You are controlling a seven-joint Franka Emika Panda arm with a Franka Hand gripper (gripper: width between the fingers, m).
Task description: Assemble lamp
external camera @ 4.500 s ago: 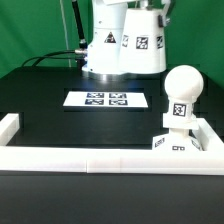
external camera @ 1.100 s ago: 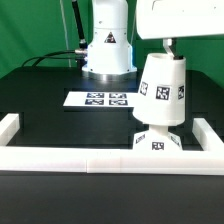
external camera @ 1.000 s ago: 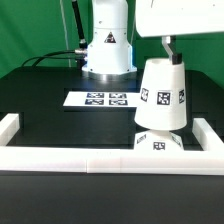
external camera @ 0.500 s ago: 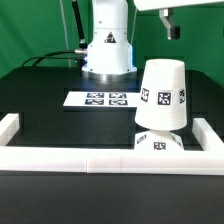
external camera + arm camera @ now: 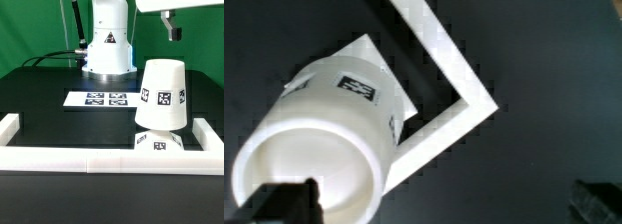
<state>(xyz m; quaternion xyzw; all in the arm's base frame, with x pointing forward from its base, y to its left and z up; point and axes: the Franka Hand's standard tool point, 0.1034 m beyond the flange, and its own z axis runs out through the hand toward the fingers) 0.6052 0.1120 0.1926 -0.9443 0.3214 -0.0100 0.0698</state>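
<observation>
The white tapered shade [image 5: 165, 95] stands upright over the lamp's square base [image 5: 155, 143] at the exterior view's right, inside the corner of the rail. The bulb is hidden under the shade. My gripper [image 5: 172, 28] hangs above the shade, apart from it, open and empty. In the wrist view the shade [image 5: 331, 130] lies below the gripper [image 5: 438, 205], with its rounded top near one dark finger [image 5: 278, 205] and its tag showing. The jaws stand wide apart with nothing between them.
A long white border rail [image 5: 100, 161] runs along the table's front and turns up both sides; its corner also shows in the wrist view [image 5: 446, 70]. The marker board [image 5: 107, 99] lies mid-table. The arm's white pedestal [image 5: 108, 45] stands behind it.
The gripper has let go of the shade and risen clear of it. The shade has settled lower onto the base. Before that the bulb stood uncovered on the base.
</observation>
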